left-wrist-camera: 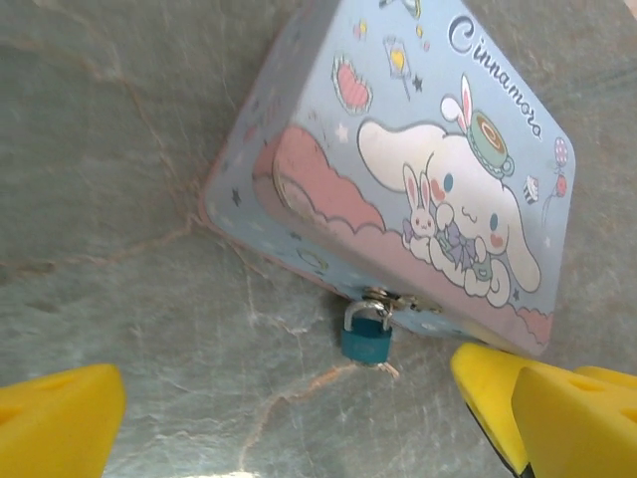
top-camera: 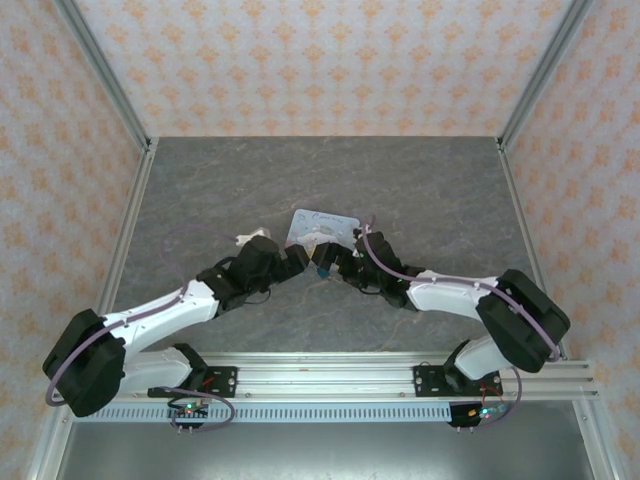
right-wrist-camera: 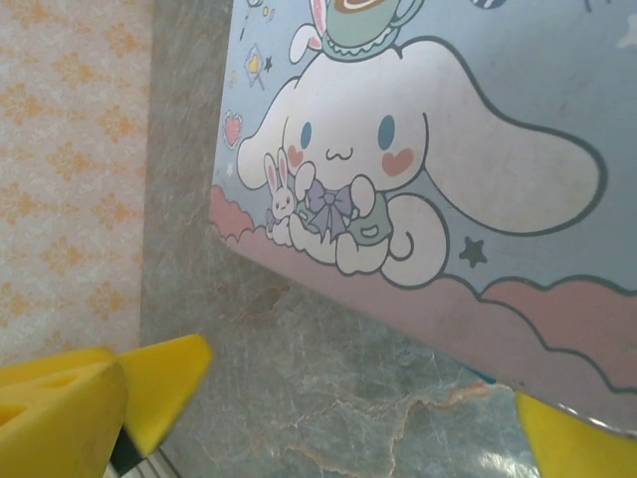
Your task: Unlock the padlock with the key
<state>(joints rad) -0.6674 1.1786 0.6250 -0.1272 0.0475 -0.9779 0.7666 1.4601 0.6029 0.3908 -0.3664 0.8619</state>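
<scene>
padlock [left-wrist-camera: 366, 337] just beyond left pincer [left-wrist-camera: 289, 413], tips apart; right pincer [right-wrist-camera: 348, 423] apart too.

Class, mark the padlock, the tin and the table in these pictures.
padlock [left-wrist-camera: 365, 342]: left wrist view, its teal body.
tin [left-wrist-camera: 418, 159]: left wrist view, its printed lid.
table [left-wrist-camera: 119, 149]: left wrist view, bare grey surface.

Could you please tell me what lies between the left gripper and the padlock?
In the left wrist view, just bare grey table separates the open left gripper from the padlock.

The 2 arms are angling inward toward 12 o'clock — left gripper [left-wrist-camera: 289, 398] and right gripper [right-wrist-camera: 363, 383] are both gaping wide.
</scene>
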